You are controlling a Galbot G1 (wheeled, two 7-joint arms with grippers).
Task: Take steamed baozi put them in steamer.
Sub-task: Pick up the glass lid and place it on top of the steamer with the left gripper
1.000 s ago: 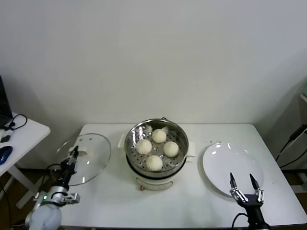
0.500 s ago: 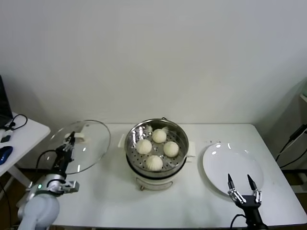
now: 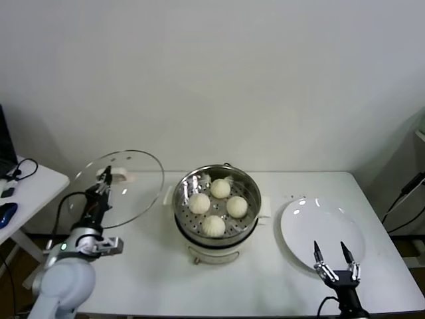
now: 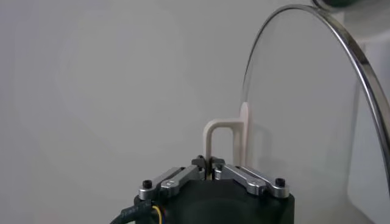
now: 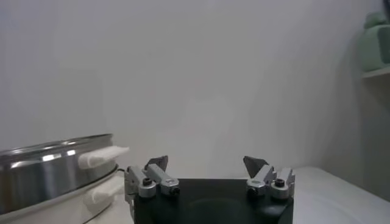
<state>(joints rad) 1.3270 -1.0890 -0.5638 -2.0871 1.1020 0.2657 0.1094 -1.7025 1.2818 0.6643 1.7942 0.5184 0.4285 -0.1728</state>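
Left gripper (image 3: 104, 181) is clamped shut on the pale handle (image 4: 220, 141) of the glass lid (image 3: 123, 188), holding the lid lifted off the table (image 3: 265, 286) and tilted, well to the left of the steamer (image 3: 217, 207). Right gripper (image 3: 336, 258) sits low near the table's front edge with fingers spread wide, holding nothing, just in front of the white plate (image 3: 323, 229). All four steamed baozi (image 3: 214, 225) are already on the perforated tray inside the steamer, three around the middle and back, one nearest the front; the plate is bare. Loading looks done, so my read is the next step is capping the pot. Relation that matters: steamer lies to the right of the held lid, same side of the table as the left arm, which is both nearer and already has the lid. Lid is round, so no long axis to align, but its face needs to go from tilted to level and centred over the rim. Handle tabs (image 5: 102, 157) stick out from the pot's side toward the right gripper; no conflict seen.
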